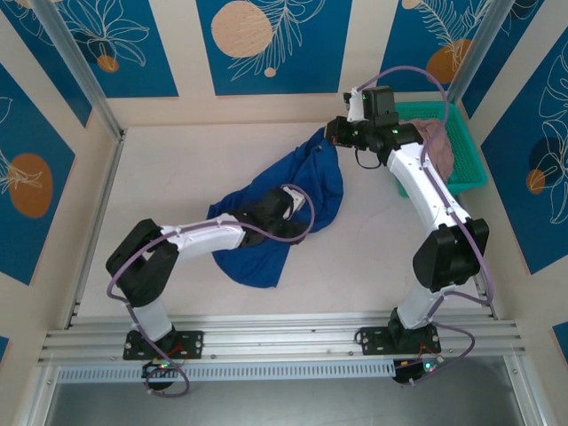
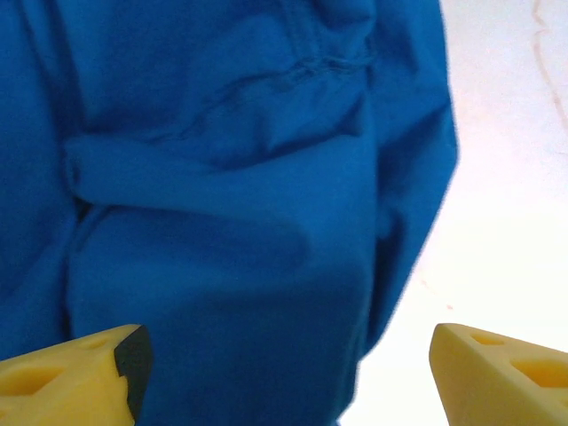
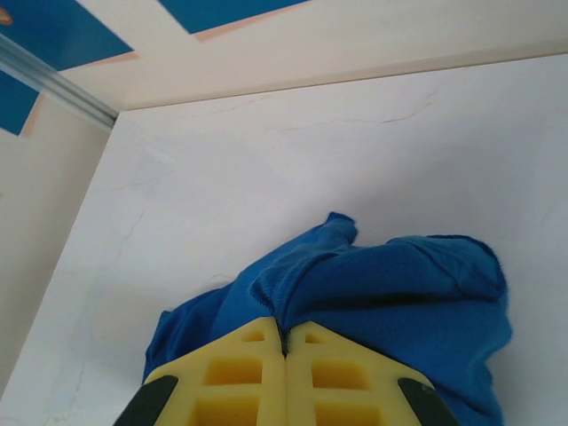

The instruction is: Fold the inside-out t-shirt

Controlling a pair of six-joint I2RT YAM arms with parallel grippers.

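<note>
Pale marbled surface [image 1: 177, 169] w/ cream walls [image 1: 186, 106] carrying blue leaf-print panels; green basket [image 1: 469, 151] at far right holds a dusty-pink garment [image 1: 437, 142]. Mid-surface the royal-blue t-shirt [image 1: 327, 182] lies crumpled, one edge raised at the far side by the right fingers [image 3: 240, 368], closed on the cloth. Left fingers [image 2: 67, 377] spread wide just above the shirt, gripping nothing.
</note>
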